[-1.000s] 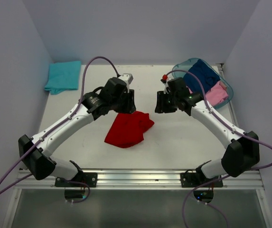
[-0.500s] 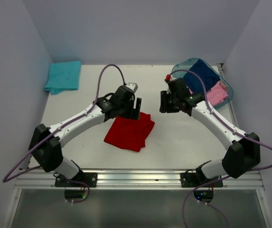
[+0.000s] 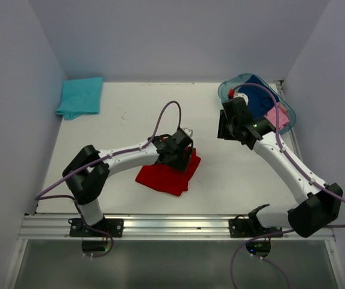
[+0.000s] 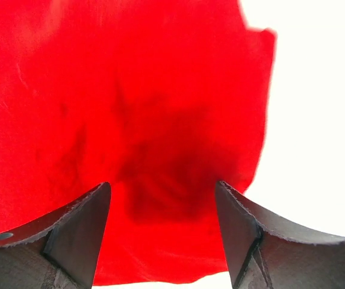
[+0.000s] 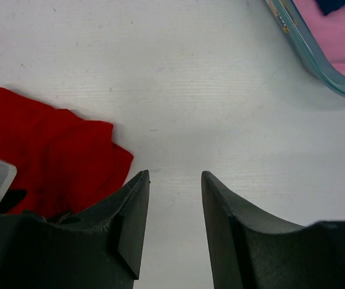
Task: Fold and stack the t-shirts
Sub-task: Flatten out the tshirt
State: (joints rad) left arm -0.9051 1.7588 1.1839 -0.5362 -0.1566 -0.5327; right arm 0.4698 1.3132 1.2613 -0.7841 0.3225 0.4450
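A bright red t-shirt (image 3: 167, 176) lies folded on the white table near the middle front. My left gripper (image 3: 180, 158) hovers low over its far right part, open, with the red cloth (image 4: 130, 108) spread beneath the fingers and nothing gripped. A turquoise t-shirt (image 3: 80, 96) lies folded at the far left corner. Navy (image 3: 264, 95) and pink (image 3: 278, 117) t-shirts sit in the basket. My right gripper (image 3: 223, 130) hangs open above bare table between the red shirt (image 5: 52, 153) and the basket, holding nothing.
The teal plastic basket (image 3: 226, 90) stands at the far right corner, its rim (image 5: 307, 45) showing in the right wrist view. Grey walls close in the table on the left, back and right. A metal rail runs along the near edge.
My left gripper swung right and toward the near side over the red shirt and opened, leaving the shirt flatter. My right arm drew back toward the basket.
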